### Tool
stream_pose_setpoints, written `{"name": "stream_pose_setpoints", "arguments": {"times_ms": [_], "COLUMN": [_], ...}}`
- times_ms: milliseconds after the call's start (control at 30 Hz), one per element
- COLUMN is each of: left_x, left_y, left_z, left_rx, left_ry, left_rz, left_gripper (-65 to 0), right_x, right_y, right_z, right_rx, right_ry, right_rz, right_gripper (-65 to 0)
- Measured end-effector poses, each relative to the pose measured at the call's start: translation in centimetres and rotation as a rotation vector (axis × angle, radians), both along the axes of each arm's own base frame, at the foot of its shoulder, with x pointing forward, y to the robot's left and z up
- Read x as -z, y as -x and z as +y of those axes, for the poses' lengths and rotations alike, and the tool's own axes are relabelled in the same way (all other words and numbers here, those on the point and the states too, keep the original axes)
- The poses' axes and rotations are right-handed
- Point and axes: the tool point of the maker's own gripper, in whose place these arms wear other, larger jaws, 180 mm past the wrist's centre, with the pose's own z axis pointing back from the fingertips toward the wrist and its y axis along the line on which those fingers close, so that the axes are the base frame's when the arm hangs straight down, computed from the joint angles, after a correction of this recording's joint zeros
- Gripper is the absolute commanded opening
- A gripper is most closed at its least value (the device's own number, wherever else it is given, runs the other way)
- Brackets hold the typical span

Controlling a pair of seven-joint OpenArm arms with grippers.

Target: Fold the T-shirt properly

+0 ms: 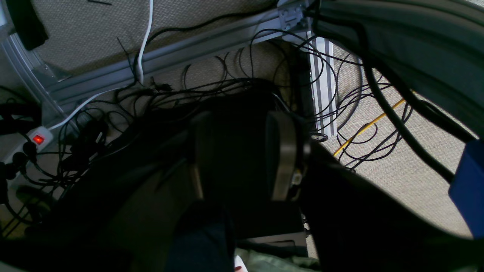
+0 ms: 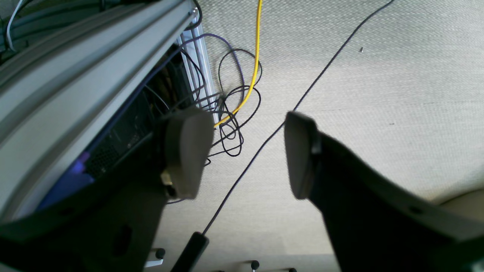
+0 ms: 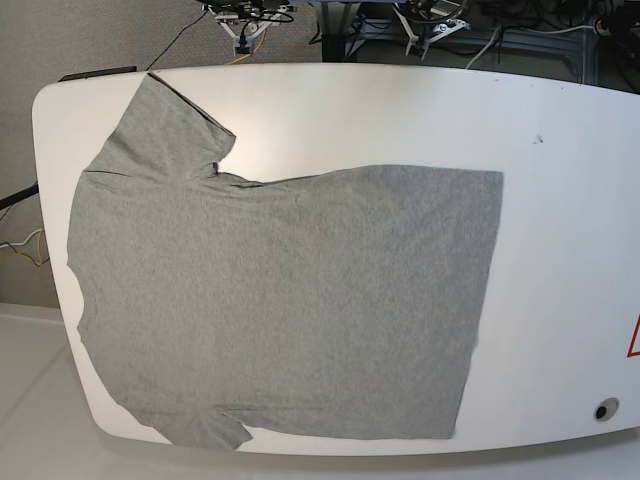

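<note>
Base view: you've got the T-shirt lying flat on the white table, unfolded, covering most of the left and middle. Its collar end sits at the left edge, one sleeve reaches the far-left corner, the other sleeve hangs at the near-left edge. Hem runs straight, well short of the right edge. Neither arm shows here over the tabletop; only bits of the rig at the far edge.

Left wrist view: you're looking down at carpet, a tangle of black cables, a power strip w/ red lit switch, and an aluminium frame rail. The left gripper is dark and in shadow; both pads visible, the pincer part open. Nothing seen held.

Right wrist view: the right gripper hangs over carpet beside the frame, pincer wide apart, nothing between the pads. A yellow cable and black cable lie on the floor below. No shirt in this view.
</note>
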Motion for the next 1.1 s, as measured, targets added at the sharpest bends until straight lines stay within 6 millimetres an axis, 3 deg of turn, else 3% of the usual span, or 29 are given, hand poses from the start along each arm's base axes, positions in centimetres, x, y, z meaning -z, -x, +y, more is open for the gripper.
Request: {"name": "stream_pose_setpoints", "arguments": {"times_ms": [333,467,600,733,1000,1100], "left_x": [0.0,0.0,0.0,-0.1,-0.5,-0.7], "left_y": [0.1,0.1,0.2,0.5,-0.6,-1.3], "left_z": [0.9,1.1,1.1,1.2,1.8,2.1], "left_rx": [-0.001,-0.001,-0.001,0.0,0.01,0.012], "left_ry": [-0.014,-0.015,-0.016,-0.017,-0.028,-0.031], "left_rz": [0.001,-0.004,-0.003,-0.004,-0.041,-0.07], "left_gripper": [-43.3,-43.0,-43.2,-43.3,-43.5,-43.6], "right_x": [0.0,0.0,0.0,-0.1,-0.1,-0.1], "right_y": [1.3,1.5,1.5,1.5,2.2,2.6], "right_z": [-0.5,-0.8,-1.0,-1.2,-1.8,-1.7], "right_rx": [-0.008,-0.008,-0.008,-0.009,-0.009,-0.011], "right_ry": [0.004,0.01,0.014,0.019,0.037,0.036], "right_rz": [0.027,0.028,0.026,0.019,0.004,-0.003], "right_gripper": [-35.4,-44.0,-59.0,-65.0,-57.6,-49.8]}}
